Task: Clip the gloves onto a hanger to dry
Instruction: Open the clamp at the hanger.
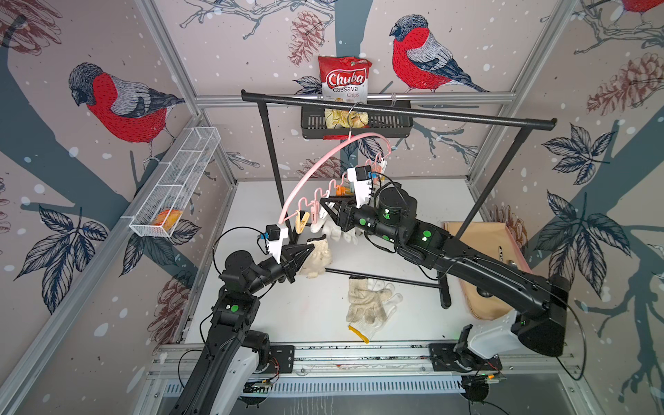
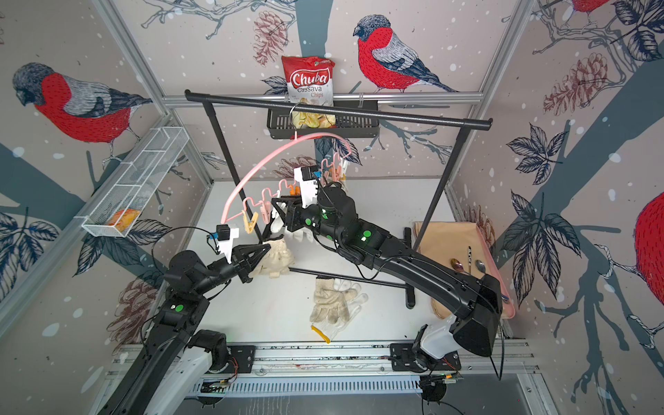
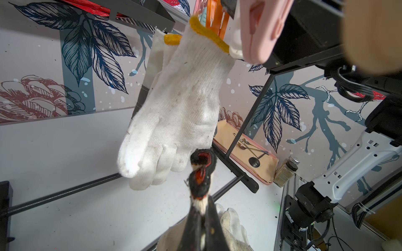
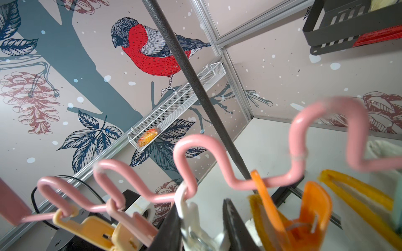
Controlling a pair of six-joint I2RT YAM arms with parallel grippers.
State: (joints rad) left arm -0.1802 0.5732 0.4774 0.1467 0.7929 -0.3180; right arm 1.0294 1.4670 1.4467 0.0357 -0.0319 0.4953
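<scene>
The black garment rack (image 1: 467, 116) stands on the white table (image 1: 287, 316), and the pink hanger (image 4: 196, 138) hangs by its hook from the rack's top bar. That much of the setup is in place.

Clipping is partly done. In the left wrist view at least 2 gloves already hang by their yellow-edged cuffs: a white knitted glove (image 3: 180, 104) under an orange peg (image 3: 217, 17), and a second glove (image 3: 156, 52) behind it.

Left to do: 2 loose gloves (image 1: 366, 301) lie heaped on the table near the rack's foot bar, a cream one over a white one. A third, the cream glove (image 1: 319, 257), is held in the air below the hanger's lower end by the left gripper (image 1: 312, 248), whose fingers are clenched on it.

The right gripper (image 4: 201, 208) has a finger on either side of a white peg (image 4: 190, 217). I cannot tell whether it is pinching the peg. That peg looks meant for the cream glove.
</scene>
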